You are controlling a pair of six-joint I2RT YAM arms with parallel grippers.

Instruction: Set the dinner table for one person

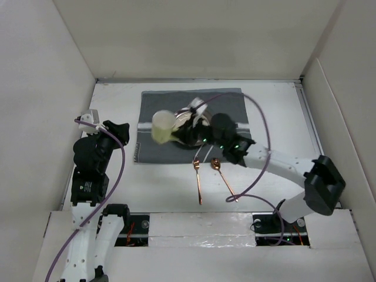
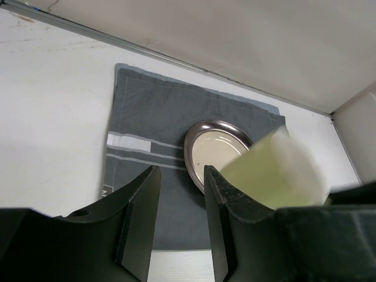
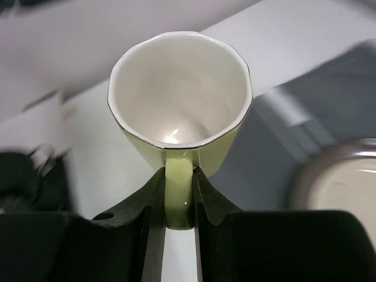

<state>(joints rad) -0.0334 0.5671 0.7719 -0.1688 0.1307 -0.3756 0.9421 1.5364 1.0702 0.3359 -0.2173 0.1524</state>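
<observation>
Dinner table (image 1: 282, 106) spreads below the right gripper (image 3: 178, 179), clenched on the handle of a green mug (image 3: 176, 88) over the mat (image 2: 147, 111); cup-placing seems underway, next a level descent beside the plate (image 2: 214, 150). Left gripper (image 2: 179, 182) gapes, empty

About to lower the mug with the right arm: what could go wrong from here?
1. The right gripper pinches the mug only by its handle, so it might swivel or slip.
2. The mug hangs close to the plate on the mat; lowering here could clip the plate's rim.
3. The fork and spoon lie close to the right arm; a low retreat might shove them.
</observation>
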